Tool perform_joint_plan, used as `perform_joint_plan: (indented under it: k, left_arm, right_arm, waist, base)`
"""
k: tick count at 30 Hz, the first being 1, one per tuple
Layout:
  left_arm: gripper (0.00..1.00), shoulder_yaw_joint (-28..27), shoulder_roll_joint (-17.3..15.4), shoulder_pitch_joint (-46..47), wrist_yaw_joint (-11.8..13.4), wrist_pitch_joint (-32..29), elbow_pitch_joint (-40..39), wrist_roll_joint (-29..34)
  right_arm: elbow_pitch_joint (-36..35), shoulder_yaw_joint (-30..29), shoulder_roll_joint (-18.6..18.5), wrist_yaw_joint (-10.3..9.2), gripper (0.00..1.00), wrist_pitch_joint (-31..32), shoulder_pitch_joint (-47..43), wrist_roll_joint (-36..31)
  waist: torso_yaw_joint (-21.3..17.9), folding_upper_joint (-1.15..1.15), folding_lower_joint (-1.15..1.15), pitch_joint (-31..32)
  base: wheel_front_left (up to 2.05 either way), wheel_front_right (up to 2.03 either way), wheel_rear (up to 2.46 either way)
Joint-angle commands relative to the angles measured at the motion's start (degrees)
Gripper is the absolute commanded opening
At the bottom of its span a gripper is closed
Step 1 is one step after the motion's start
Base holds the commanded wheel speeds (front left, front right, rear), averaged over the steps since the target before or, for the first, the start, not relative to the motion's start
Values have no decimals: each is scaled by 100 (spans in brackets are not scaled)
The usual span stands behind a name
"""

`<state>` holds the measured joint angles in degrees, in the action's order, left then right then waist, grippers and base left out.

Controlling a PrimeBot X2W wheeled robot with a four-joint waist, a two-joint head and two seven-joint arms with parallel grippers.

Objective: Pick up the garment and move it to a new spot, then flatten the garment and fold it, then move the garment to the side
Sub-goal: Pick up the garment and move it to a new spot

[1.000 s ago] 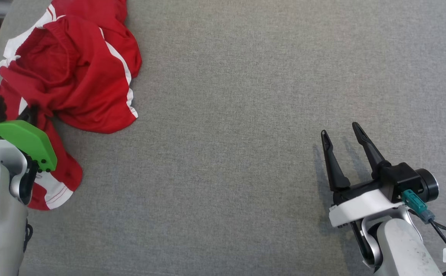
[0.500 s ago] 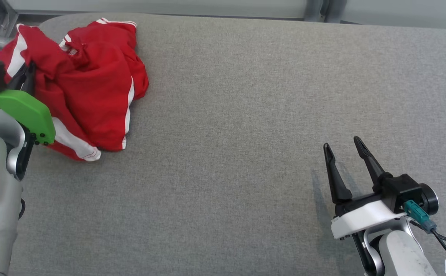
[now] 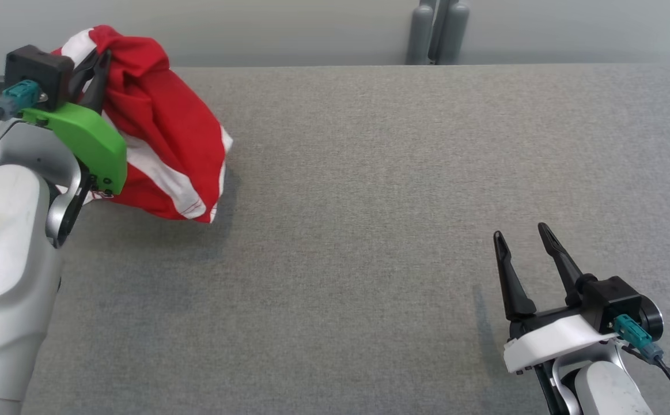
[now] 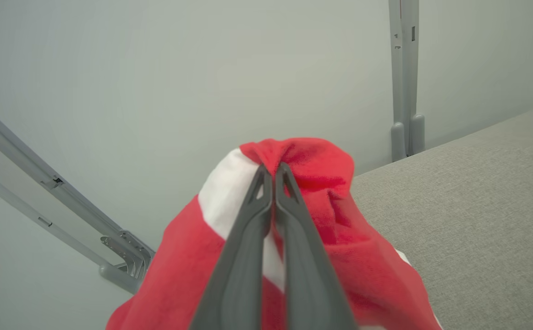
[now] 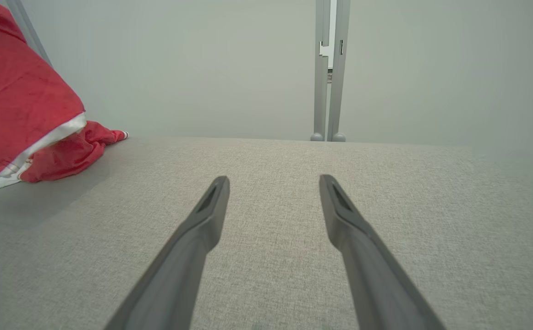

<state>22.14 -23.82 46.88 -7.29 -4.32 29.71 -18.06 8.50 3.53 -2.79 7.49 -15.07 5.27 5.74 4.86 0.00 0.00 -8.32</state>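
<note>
While the left gripper point(image 4: 273, 170) clamps a bunched fold of the red-and-white garment point(image 3: 162, 132) at the table's point(image 3: 381, 190) far left, its lower hem resting on the grey surface, the right gripper point(image 3: 522, 231) sits spread and empty, near right. Lifting higher before carrying should keep the hem from dragging.

Test lab, grey fabric table point(image 3: 369, 230), bare wall point(image 3: 311, 29)

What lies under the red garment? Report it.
Grey table lies under the garment, which hangs from the shut left pincer; its lowest fold seems to rest there. The patch directly beneath is covered.
</note>
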Motion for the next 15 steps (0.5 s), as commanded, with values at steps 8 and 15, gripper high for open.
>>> perform_joint_plan:
  k: [8, 15]
  left_arm:
    - [0, 667, 85, 413, -17, -146, -622, 50]
    - [0, 1539, 249, 802, -18, -156, -1012, -176]
  right_arm:
    - [29, -36, -18, 0, 100, -21, -157, 55]
    - [1, -88, -16, 0, 100, -21, -196, 64]
  waist:
    - [-775, 0, 0, 299]
    - [-1265, 0, 0, 287]
  base:
    - [0, 0, 0]
    - [0, 0, 0]
